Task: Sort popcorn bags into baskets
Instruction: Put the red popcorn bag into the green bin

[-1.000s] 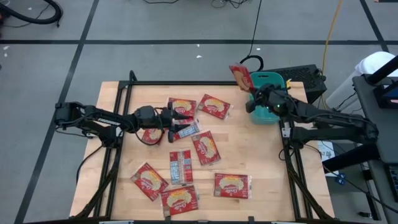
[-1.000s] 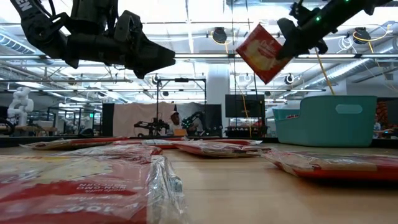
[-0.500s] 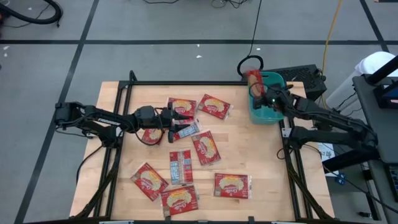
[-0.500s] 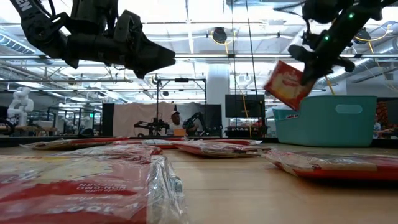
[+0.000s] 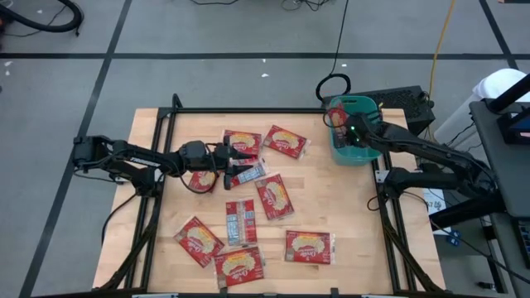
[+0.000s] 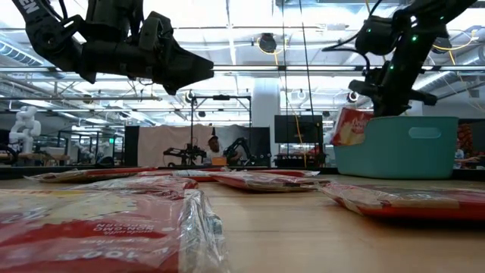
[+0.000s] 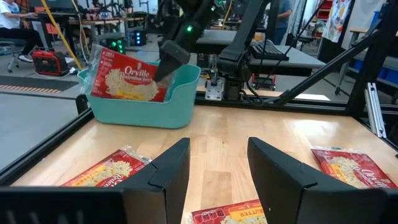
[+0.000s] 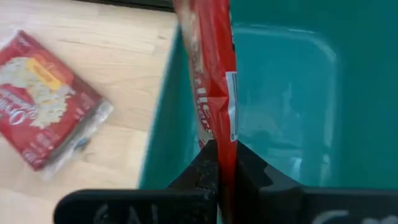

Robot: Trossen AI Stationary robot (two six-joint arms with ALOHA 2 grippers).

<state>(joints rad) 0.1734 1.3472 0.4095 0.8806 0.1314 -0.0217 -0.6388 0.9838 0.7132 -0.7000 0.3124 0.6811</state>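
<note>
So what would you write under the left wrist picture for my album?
Right gripper lowers a popcorn bag into the teal basket; left gripper waits open.

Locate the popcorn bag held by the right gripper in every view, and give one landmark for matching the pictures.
High view: held popcorn bag at the teal bin's left wall, upper right.
Low view: bag right of centre, against the bin's left end.
Left wrist view: bag upper left, overlapping the bin's front wall.
Right wrist view: bag edge-on at centre, pinched in the right gripper.
Shared landmark: the teal bin.
</note>
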